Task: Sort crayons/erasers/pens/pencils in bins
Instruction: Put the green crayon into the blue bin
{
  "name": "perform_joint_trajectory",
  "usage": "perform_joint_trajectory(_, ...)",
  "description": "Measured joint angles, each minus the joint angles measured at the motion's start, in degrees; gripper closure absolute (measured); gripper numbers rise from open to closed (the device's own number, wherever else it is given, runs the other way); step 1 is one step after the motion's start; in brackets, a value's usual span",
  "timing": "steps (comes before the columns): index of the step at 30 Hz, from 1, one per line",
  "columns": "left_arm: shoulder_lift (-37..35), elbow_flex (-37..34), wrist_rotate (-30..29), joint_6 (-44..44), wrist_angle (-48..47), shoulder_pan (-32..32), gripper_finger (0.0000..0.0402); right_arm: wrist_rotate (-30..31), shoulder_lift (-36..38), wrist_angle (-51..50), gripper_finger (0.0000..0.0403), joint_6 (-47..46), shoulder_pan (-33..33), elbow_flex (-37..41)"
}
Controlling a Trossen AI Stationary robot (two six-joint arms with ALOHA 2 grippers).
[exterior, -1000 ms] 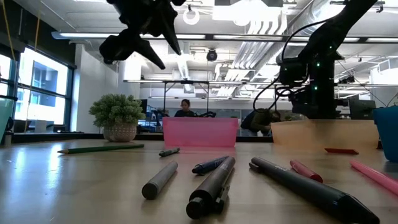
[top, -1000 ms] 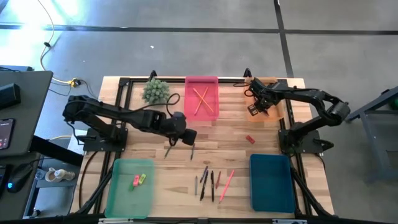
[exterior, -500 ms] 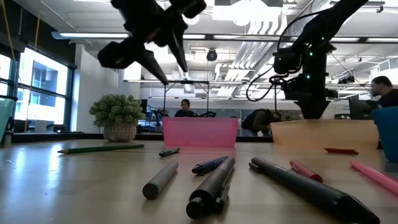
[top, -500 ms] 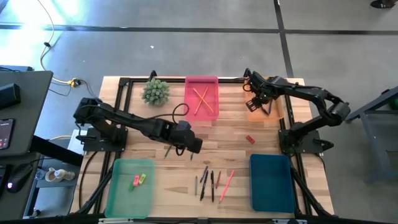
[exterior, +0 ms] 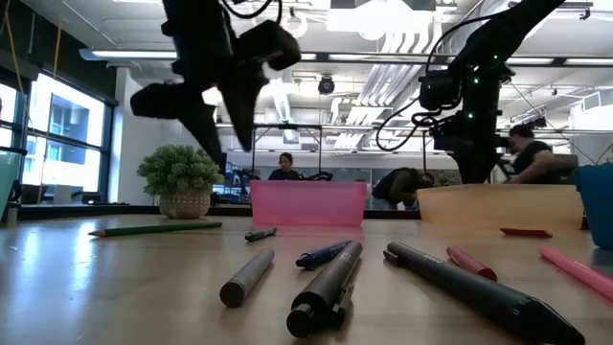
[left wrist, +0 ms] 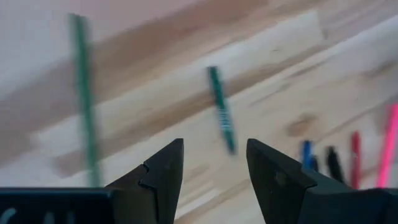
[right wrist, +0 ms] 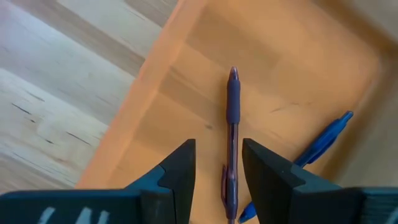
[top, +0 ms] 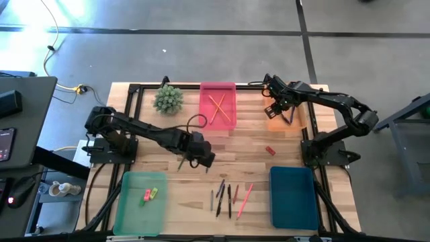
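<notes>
left pincer (left wrist: 211,165) hovers open and empty over the green crayon (left wrist: 221,116) on the surface, green pencil (left wrist: 84,99) beside it, so it could nab the wrong stick; right pincer (right wrist: 217,163) open above the orange bin (right wrist: 292,81).

In the left wrist view the long green pencil (left wrist: 84,99) is smearing into a blurred streak and running out behind the left gripper (left wrist: 214,165). The pink pen (left wrist: 388,146) there is getting cut off by the picture's edge. In the right wrist view the purple pen (right wrist: 231,143) is slipping out of sight between the right gripper (right wrist: 217,165) fingers, and the blue pen (right wrist: 311,155) is lying partly hidden behind one finger. From above, the orange bin (top: 272,124) is sitting partly covered by the right arm, the purple pen in it still visible.
</notes>
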State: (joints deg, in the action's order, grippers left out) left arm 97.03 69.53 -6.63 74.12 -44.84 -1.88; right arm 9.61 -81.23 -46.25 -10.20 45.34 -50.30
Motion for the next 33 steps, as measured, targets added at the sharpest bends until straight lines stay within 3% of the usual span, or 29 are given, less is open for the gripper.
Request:
perform_joint_trajectory(5,0.25,8.58,-1.85,-5.61,-12.51,1.13,0.0239,-0.05,0.00,0.65,0.0281,0.00,0.00,0.00)
perform_joint_trajectory(10,1.05,14.76,-5.19,-6.99,-14.75,1.07,0.0239,-0.03,0.00,1.15,0.0281,-0.20,0.00,0.00)
perform_joint_trajectory(19,7.29,15.06,-4.35,-4.04,-14.75,-0.48,0.0239,-0.02,0.00,1.10,0.0281,-0.23,0.00,0.00)
perform_joint_trajectory(33,14.06,15.06,-4.94,1.32,-6.81,-2.09,0.0239,0.16,0.00,1.23,0.0281,-0.24,0.00,0.00)
